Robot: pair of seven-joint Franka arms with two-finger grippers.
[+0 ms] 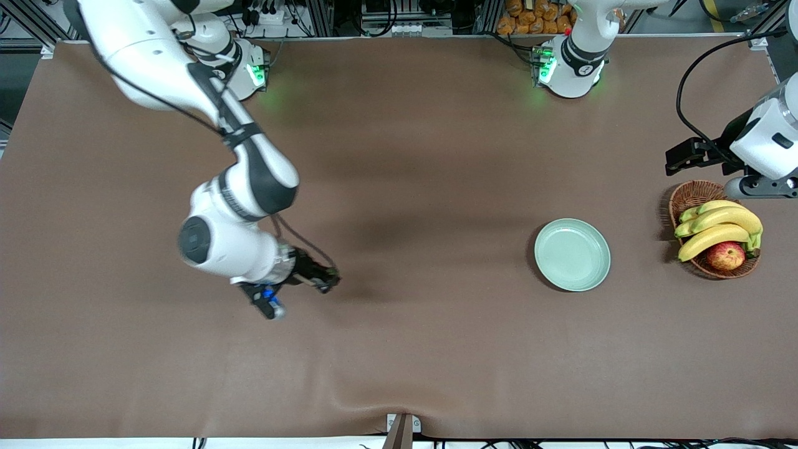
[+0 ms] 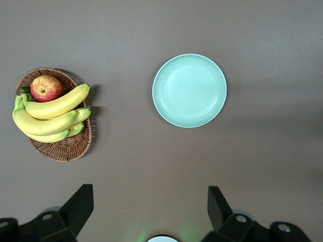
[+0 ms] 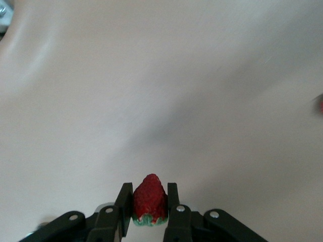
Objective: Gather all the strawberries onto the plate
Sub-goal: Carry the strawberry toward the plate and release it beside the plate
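Note:
One strawberry [image 3: 150,198], red with a green cap, is pinched between the fingers of my right gripper [image 3: 150,195], which is shut on it. In the front view that gripper [image 1: 329,279] hangs low over the brown table toward the right arm's end, and the berry cannot be made out there. The plate [image 1: 572,254] is a pale mint-green dish with nothing in it; it also shows in the left wrist view [image 2: 189,90]. My left gripper [image 2: 150,206] waits open and holds nothing, high over the table [image 1: 684,157] beside the basket. A red sliver [image 3: 321,105] sits at the edge of the right wrist view.
A brown wicker basket [image 1: 686,194] with bananas [image 1: 717,227] and a red-yellow apple [image 1: 725,255] stands toward the left arm's end, beside the plate. A brown cloth [image 1: 405,156] covers the table, with a ripple at its front edge [image 1: 349,399].

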